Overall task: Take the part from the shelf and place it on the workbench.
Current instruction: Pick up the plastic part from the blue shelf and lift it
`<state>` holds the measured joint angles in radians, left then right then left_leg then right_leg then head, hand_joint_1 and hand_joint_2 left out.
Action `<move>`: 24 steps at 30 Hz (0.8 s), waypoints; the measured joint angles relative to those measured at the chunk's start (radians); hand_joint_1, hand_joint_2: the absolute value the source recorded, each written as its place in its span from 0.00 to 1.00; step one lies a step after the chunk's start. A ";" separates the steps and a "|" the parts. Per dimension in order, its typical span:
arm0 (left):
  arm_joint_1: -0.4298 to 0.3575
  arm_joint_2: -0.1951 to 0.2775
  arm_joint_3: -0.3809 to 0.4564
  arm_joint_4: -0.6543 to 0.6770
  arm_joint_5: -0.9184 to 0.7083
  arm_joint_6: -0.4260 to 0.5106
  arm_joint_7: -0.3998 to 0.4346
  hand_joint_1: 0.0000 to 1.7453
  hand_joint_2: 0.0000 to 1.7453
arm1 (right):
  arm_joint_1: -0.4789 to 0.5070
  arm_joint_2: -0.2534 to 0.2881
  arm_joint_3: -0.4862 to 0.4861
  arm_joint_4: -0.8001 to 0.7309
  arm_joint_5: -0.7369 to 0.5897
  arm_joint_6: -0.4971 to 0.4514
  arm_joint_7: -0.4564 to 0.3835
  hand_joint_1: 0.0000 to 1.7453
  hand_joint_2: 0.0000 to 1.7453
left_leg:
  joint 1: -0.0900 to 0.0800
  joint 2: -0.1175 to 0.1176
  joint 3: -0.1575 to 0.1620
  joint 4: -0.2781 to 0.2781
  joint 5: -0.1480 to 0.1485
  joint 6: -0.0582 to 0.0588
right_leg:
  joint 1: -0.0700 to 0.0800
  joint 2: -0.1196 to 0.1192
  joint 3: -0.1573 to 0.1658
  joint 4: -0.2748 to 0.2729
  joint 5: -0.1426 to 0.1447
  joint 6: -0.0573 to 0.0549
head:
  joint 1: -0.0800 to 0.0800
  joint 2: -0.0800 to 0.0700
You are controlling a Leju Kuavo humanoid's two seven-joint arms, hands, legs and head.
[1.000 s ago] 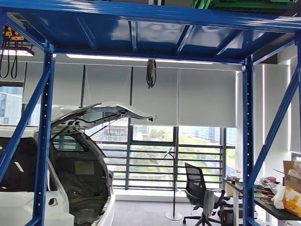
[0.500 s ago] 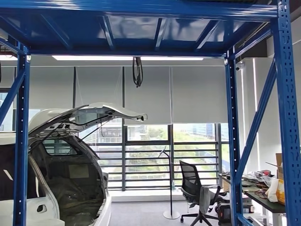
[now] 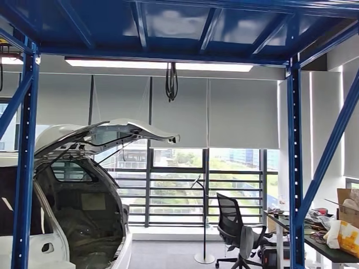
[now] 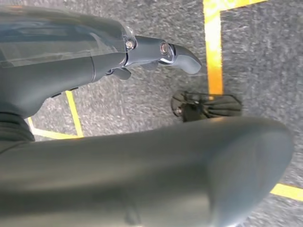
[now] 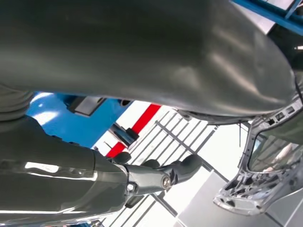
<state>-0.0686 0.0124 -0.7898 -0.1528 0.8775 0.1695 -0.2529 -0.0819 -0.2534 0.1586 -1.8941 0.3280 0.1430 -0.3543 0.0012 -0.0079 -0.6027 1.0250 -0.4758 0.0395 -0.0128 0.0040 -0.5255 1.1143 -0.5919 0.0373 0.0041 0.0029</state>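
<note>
Shelving of blue steel frames the head view: perforated uprights on both sides, slanted braces, and the underside of a blue deck overhead. Where the part lies, and how it looks, cannot be told from these views. Beyond the shelving stands a white car with its tailgate raised, the bare load space open toward the camera. A coiled black cable hangs from the ceiling beside a long strip light, in front of pale roller blinds. Further right are a dark office chair and, at the edge, a cluttered table bearing a cardboard box and a yellow and white bag. In the left wrist view the left hand hangs over grey carpet marked with yellow lines; its thick grey thumb and a dark finger stand well apart, released, with nothing between them. In the right wrist view the right hand is likewise loose and holds nothing, its thumb well apart from the dark fingers, with a blue part of the shelving and the car's raised tailgate behind it.
</note>
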 joint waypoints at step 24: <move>0.000 -0.001 -0.035 0.003 0.025 -0.002 -0.006 0.00 0.00 | 0.025 -0.059 -0.063 0.001 -0.287 0.145 -0.026 0.00 0.00 | 0.013 0.000 -0.030 0.048 -0.004 -0.049 | 0.003 0.002 -0.036 -0.100 0.081 -0.032 | 0.001 0.000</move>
<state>-0.0686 0.0118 -0.8249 -0.1498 0.9022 0.1671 -0.2591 -0.0570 -0.3125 0.0954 -1.8930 0.0407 0.2879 -0.3799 0.0142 -0.0077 -0.6326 1.0726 -0.4802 -0.0097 -0.0098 0.0057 -0.5616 1.0142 -0.5108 0.0055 0.0047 0.0025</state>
